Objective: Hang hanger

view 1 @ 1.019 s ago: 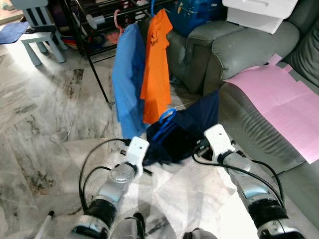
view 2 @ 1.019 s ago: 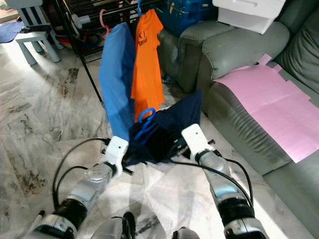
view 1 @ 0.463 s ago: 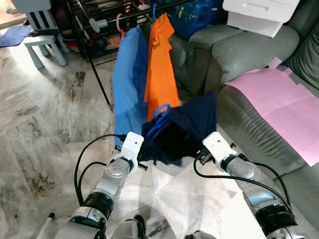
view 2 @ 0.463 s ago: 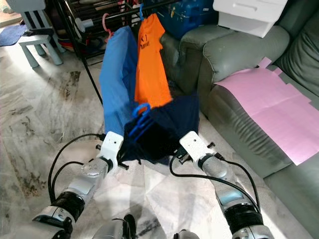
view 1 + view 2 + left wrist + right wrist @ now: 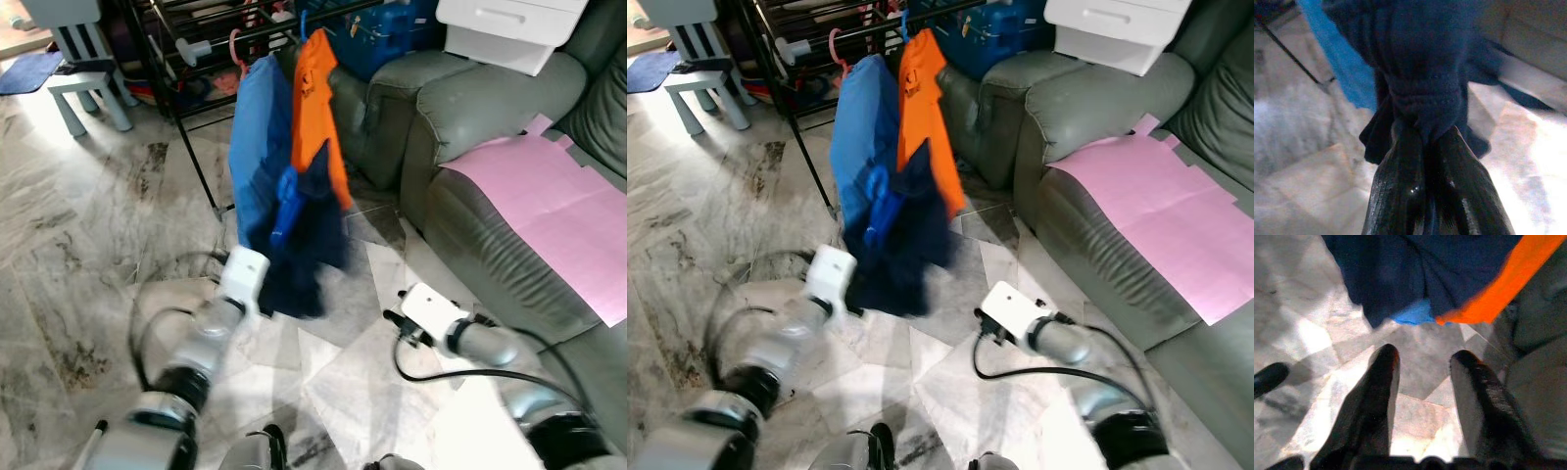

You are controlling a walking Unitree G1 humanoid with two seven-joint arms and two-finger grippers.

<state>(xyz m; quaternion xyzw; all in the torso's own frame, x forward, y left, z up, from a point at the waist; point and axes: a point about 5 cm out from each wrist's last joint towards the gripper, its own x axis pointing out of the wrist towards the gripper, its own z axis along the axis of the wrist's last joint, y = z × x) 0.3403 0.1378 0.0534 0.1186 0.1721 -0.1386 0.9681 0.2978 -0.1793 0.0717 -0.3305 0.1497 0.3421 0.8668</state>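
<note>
Half a second ago both arms carried the navy garment (image 5: 304, 245) spread between them; now the right gripper (image 5: 1422, 377) has let go and dropped back toward the floor beside the grey sofa (image 5: 470, 117), its jaws spread and empty. The left gripper (image 5: 1422, 142) alone holds the load, jaws pinching a bunched fold of the dark cloth, and has swung it up against the 2 shirts already on the black rack (image 5: 186, 117). That reads as the hand-off before the hanging itself. The blue hanger (image 5: 285, 204) sits inside the navy garment, its hook poking out near the light blue shirt (image 5: 257, 137) and below the orange shirt (image 5: 315, 98), not yet on the rail. The cloth hangs crumpled and motion-blurred
</note>
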